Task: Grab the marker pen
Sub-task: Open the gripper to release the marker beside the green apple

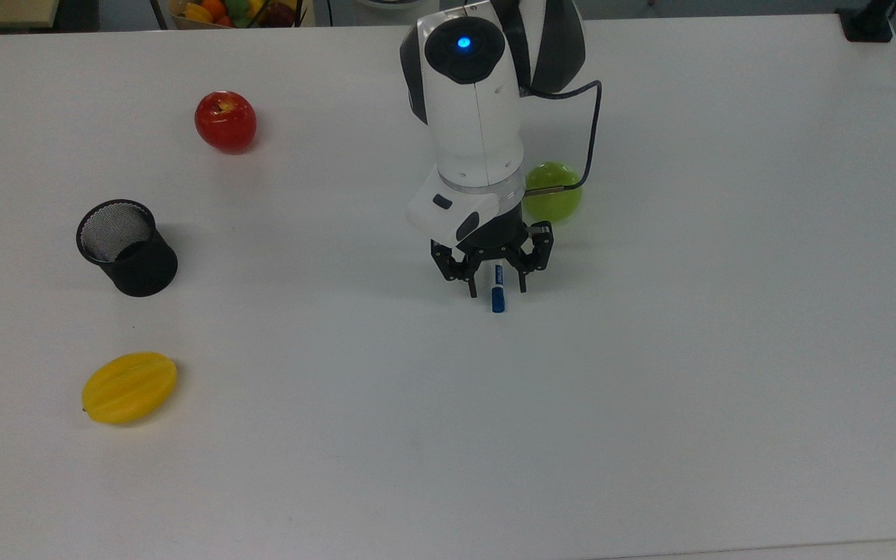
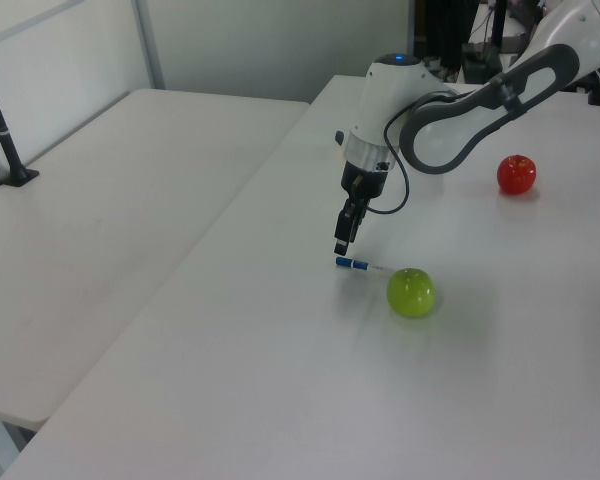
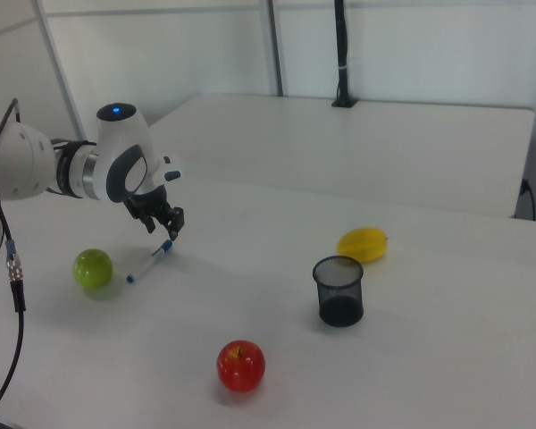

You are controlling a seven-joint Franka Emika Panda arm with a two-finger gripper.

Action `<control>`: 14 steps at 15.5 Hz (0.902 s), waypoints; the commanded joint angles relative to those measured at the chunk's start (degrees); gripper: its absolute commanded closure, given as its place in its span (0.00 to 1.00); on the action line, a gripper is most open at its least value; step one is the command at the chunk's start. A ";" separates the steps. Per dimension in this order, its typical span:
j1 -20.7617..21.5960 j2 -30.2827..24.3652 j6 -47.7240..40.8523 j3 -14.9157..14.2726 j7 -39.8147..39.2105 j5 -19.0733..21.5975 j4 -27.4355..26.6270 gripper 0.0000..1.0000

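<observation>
the gripper [image 1: 497,291] hangs with its fingers spread apart, holding nothing, just above the marker pen [image 1: 498,289]. the marker pen lies flat on the table [image 1: 650,350], near its middle, just beside a green apple [image 1: 554,194].

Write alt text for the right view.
A white robot arm holds its open gripper just above a marker pen lying on a white table, beside a green apple. Farther along the table are a black mesh cup, a yellow fruit and a red apple.
</observation>
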 commanded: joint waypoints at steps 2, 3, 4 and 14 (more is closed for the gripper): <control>0.22 -0.94 0.72 -0.41 -0.09 -3.33 0.51 0.00; 0.04 -1.38 0.28 -0.32 -0.09 -3.33 0.42 0.00; 0.04 -2.35 0.02 -0.41 -0.09 -3.33 0.16 0.00; -2.95 -21.14 -27.36 -0.93 0.26 -2.90 -1.78 0.00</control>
